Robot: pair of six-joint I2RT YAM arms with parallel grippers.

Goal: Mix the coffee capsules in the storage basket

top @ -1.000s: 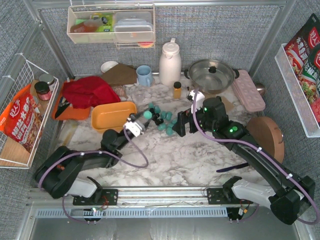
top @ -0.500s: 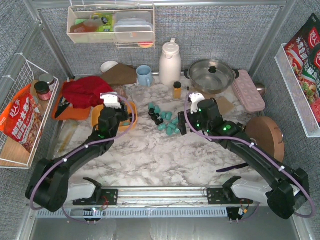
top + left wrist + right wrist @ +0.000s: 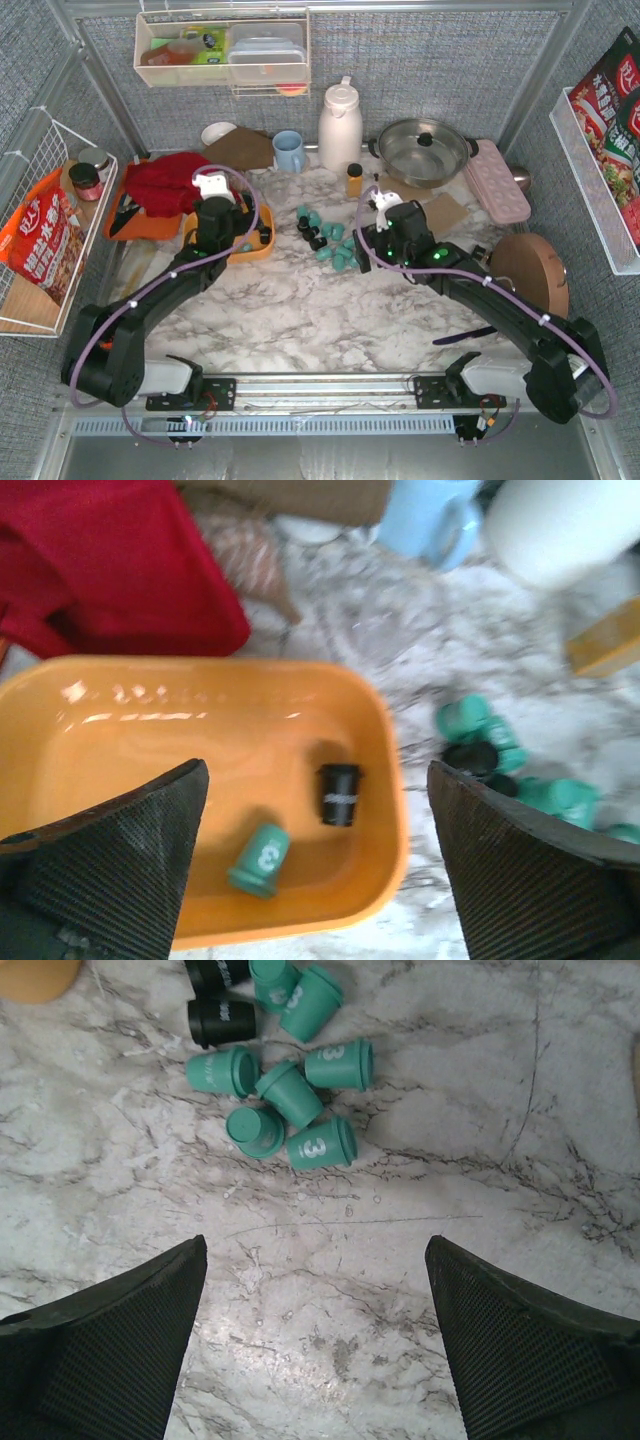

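The orange storage basket [image 3: 262, 243] lies left of centre, and my left gripper [image 3: 222, 222] hangs over it. In the left wrist view the left gripper [image 3: 316, 772] is open above the basket [image 3: 150, 730], with nothing between its fingers. On the basket floor lie one teal coffee capsule [image 3: 260, 858] and one black capsule [image 3: 339, 794]. Several more coffee capsules [image 3: 327, 240], mostly teal, lie in a heap on the marble to the basket's right. My right gripper [image 3: 364, 246] stands open just right of that heap. In the right wrist view the heap [image 3: 290, 1095] sits ahead of the open right gripper [image 3: 315, 1250].
A red cloth [image 3: 175, 182] and an orange board [image 3: 148, 226] lie left of the basket. Behind stand a blue mug [image 3: 289, 150], a white thermos [image 3: 340, 125], an amber bottle [image 3: 354, 180] and a lidded pot [image 3: 420, 148]. A round wooden board [image 3: 537, 272] lies at the right.
My left gripper carried a teal capsule from the heap to the basket and opened; the capsule now lies inside. My right gripper moved lower beside the heap.
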